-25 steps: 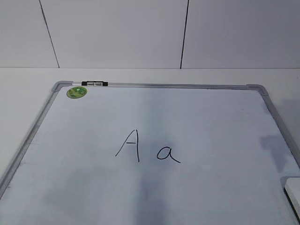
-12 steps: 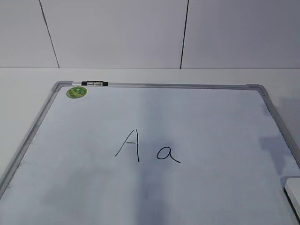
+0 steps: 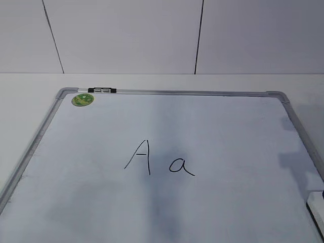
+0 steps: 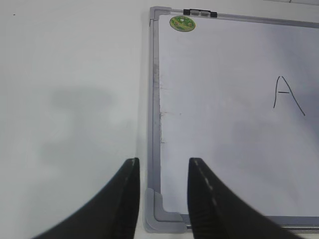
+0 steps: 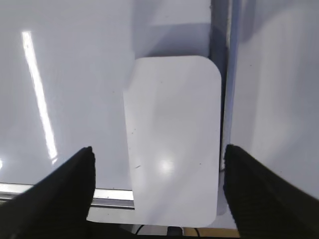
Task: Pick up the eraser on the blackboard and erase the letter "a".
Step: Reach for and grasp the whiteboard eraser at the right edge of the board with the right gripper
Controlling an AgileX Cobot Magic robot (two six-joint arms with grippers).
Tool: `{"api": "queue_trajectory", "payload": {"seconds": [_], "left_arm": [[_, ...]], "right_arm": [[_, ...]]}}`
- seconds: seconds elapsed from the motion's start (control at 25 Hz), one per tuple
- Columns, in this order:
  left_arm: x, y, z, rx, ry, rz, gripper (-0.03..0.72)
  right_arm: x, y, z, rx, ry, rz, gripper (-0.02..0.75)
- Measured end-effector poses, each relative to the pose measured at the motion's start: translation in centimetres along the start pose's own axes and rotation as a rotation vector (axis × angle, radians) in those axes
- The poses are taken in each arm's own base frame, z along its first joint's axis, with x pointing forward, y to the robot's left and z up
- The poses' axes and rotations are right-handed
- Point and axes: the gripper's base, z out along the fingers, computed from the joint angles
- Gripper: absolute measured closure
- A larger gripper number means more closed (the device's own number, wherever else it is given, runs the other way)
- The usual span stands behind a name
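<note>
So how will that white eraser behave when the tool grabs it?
The eraser looks like a rigid plastic block, so probably stiff and light. Its glossy top may be slippery. Lying flat on the blackboard, it likely slides rather than rolls.

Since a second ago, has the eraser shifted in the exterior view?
Cannot tell. Less of the eraser shows at the right edge, but a dark shape now overlaps its top beside the blackboard's frame, so it may only be covered.

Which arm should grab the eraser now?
Right. Its open pincer hangs directly over the eraser at the blackboard's right edge. The left pincer sits open over the board's opposite near corner, far from it.
</note>
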Motion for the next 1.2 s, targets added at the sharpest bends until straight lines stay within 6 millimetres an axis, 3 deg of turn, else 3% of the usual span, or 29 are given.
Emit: {"api": "queue_trajectory", "payload": {"seconds": [0.36, 0.68, 1.2], "left_arm": [[0.0, 0.0, 0.0, 0.015, 0.003, 0.01, 0.443], [0.0, 0.0, 0.0, 0.015, 0.003, 0.01, 0.444], [0.0, 0.0, 0.0, 0.015, 0.003, 0.01, 0.444]], "right_arm": [[0.0, 0.7, 0.5, 0.041, 0.016, -0.045, 0.137], [1.8, 0.4, 2.9, 0.042, 0.069, -0.034, 0.139], [1.4, 0.2, 3.0, 0.057, 0.005, -0.014, 0.14]]}}
